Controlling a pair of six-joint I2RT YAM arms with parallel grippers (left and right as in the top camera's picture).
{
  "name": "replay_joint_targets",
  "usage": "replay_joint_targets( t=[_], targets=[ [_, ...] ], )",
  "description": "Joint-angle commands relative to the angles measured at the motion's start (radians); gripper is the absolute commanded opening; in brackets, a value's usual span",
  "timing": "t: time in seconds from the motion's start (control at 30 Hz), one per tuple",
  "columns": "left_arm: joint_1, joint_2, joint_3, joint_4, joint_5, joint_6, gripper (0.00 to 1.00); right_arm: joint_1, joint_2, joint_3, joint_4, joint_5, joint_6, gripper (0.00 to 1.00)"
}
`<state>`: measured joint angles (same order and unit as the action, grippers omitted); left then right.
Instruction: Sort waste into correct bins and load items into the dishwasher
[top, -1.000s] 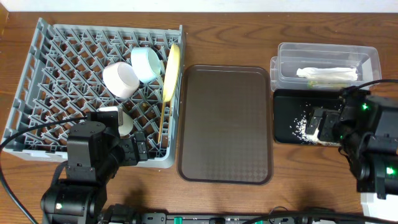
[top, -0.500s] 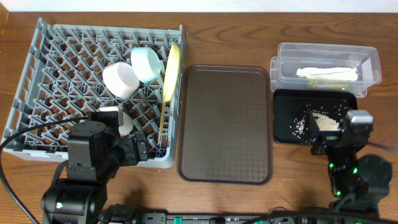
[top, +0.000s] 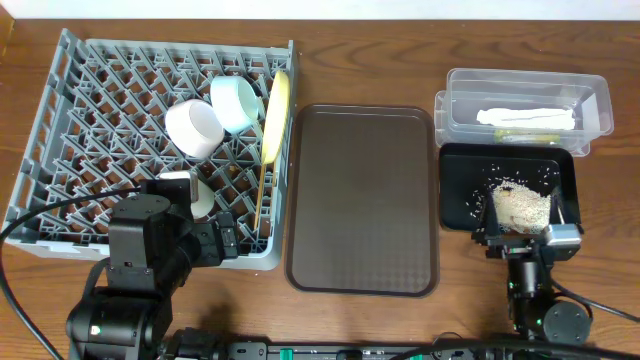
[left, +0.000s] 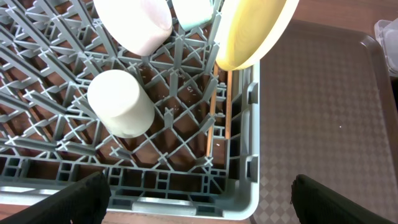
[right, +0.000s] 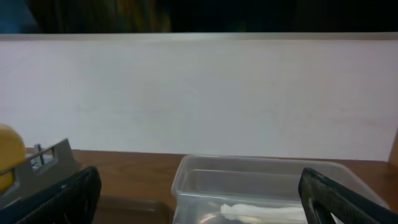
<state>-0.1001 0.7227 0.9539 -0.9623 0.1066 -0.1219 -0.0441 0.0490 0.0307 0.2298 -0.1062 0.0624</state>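
Left pincer (left: 208, 202) and right pincer (right: 202, 199) are both hanging wide apart, released and gripping nothing; dishes are sitting in the rack, waste in the bins.
Grey dish rack (top: 60, 150) is lying at the left of the desk, likely stiff and bulky, nothing to lift. Yellow plate (top: 276, 115) is standing on edge at its right wall, probably rigid and slick, so the rim is the place to pinch. White bowl (top: 195, 128) and light blue bowl (top: 236, 102) are tilting among the pegs, probably hard and slippery; grab a wall. White cup (left: 120, 102) is lying on its side, looking light and prone to rolling. Chopsticks (left: 211, 124) are lying along the rack's right edge, thin and fiddly. Napkin (top: 525, 117) is resting in the clear tub (top: 590, 100), soft and crushable anywhere. Rice scraps (top: 520, 207) are piling in the black tray (top: 455, 190), too loose to pinch.
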Motion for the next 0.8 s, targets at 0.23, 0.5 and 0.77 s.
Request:
replay_joint_targets(
  t=[0.23, 0.5, 0.77],
  targets=[
    [0.003, -0.001, -0.004, -0.001, 0.013, 0.021, 0.96, 0.013, -0.044, -0.025, -0.087, -0.001, -0.061, 0.99],
    [0.003, -0.001, -0.004, -0.001, 0.013, 0.021, 0.96, 0.013, -0.044, -0.025, -0.294, -0.04, -0.084, 0.99],
    [0.003, -0.001, -0.004, -0.001, 0.013, 0.021, 0.96, 0.013, -0.043, -0.025, -0.293, -0.04, -0.078, 0.99]
  ],
)
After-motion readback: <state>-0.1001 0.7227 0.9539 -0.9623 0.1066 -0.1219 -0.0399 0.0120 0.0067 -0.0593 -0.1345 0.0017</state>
